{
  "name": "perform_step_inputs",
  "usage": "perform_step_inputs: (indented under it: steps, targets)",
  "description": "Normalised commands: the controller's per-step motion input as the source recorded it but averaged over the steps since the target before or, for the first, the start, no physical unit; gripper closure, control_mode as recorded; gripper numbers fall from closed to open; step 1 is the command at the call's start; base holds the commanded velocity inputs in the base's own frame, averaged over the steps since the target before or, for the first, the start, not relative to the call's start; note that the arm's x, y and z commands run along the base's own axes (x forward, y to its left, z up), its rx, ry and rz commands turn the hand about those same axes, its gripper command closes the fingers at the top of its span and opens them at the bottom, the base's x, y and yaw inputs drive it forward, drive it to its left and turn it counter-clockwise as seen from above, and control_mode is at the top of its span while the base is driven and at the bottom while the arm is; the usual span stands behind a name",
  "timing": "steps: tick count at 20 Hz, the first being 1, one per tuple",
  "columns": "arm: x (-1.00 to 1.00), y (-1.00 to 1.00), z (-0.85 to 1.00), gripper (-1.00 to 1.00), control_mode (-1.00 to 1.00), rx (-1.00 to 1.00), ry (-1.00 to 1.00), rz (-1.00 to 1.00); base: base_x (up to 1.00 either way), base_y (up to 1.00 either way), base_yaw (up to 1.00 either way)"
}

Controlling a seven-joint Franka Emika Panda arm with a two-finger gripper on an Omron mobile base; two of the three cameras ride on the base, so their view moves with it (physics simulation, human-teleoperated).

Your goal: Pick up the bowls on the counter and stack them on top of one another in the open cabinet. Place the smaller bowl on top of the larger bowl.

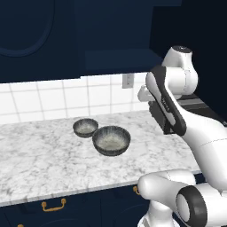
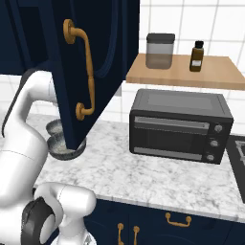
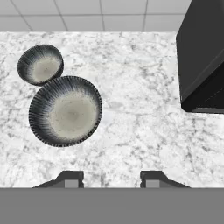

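Looking down through the hand camera, I see my gripper (image 3: 111, 178) hanging above bare counter (image 3: 144, 127), fingers parted about halfway and holding nothing. The larger bowl (image 3: 65, 110) sits on the marble with the smaller bowl (image 3: 40, 64) just beside it, possibly touching at the rims. I judge the larger one goes first, since it forms the base of the stack. I'd bring the hand across over its rim on the side away from the small bowl, straddle the wall with one finger inside, and avoid the toaster oven (image 3: 203, 57).
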Motion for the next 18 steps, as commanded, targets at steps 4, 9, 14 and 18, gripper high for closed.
perform_step_inputs:
  steps: [4, 9, 14, 18]
  targets:
    - [-0.05, 0.07, -0.11, -1.00, -1.00, 0.00, 0.02, 0.00, 0.00, 0.00, 0.00]
    - [0.11, 1.00, -0.06, -1.00, -1.00, -0.41, 0.02, 0.08, 0.00, 0.00, 0.00]
    - [0.17, 1.00, -0.38, -1.00, -1.00, -0.33, 0.00, 0.19, 0.00, 0.00, 0.00]
    - [0.49, 0.99, -0.56, -1.00, -1.00, -0.26, 0.01, 0.20, 0.00, 0.00, 0.00]
